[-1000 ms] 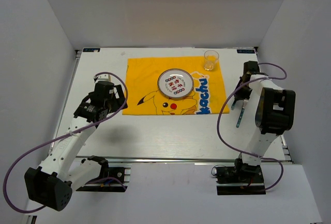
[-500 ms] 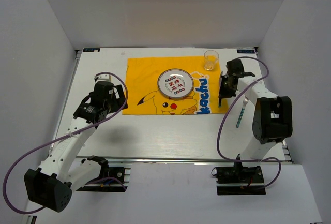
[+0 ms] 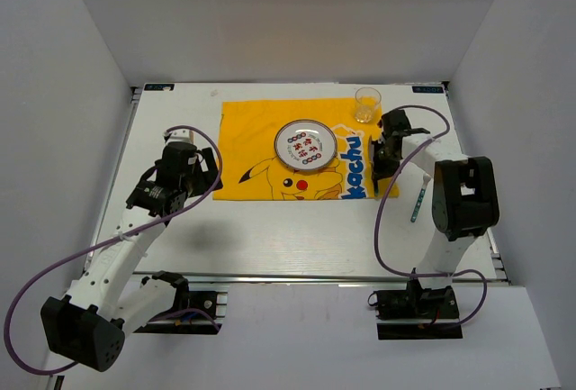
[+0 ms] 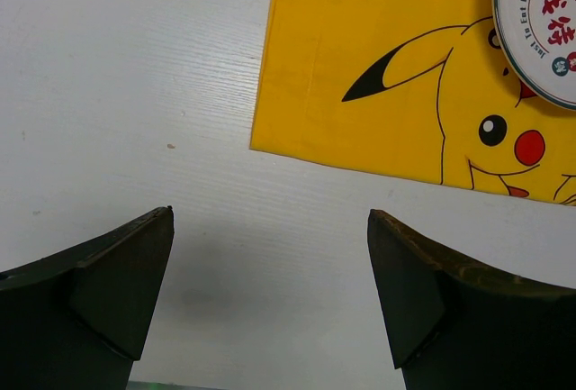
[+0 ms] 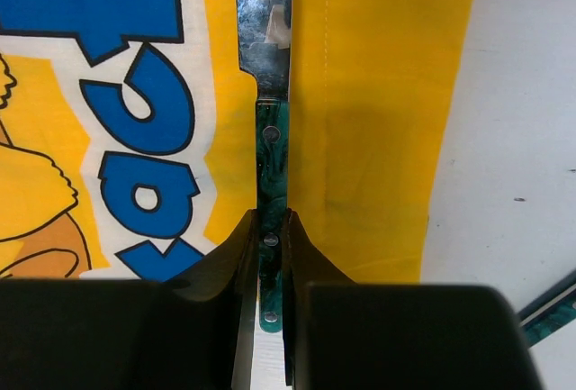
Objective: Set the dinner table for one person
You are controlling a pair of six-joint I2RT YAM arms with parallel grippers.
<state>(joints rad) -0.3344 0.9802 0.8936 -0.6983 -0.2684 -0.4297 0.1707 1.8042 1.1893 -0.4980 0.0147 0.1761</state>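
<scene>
**Table setting, one place: stock at this moment**

- Dinner table [image 3: 270, 228]: white planked top with a metal rail on its near edge; it carries the yellow cloth [image 3: 261, 133], which lies toward the far side.
- Plate [image 3: 306, 145]: round with a printed centre, on the cloth, at its middle.
- Glass [image 3: 366, 104]: clear and upright, at the cloth's far right corner.
- Knife [image 5: 272, 138]: green riveted handle and steel blade, lengthwise over the cloth just inside its right hem.
- Right gripper [image 5: 270, 228]: fingers pinched tight on the knife handle, above the cloth's right edge.
- Fork [image 3: 416, 205]: teal handle, flat on the bare table just right of the cloth.
- Left gripper [image 4: 270, 273]: fingers spread wide with nothing between them, over bare table beside the cloth's near left corner.
</scene>
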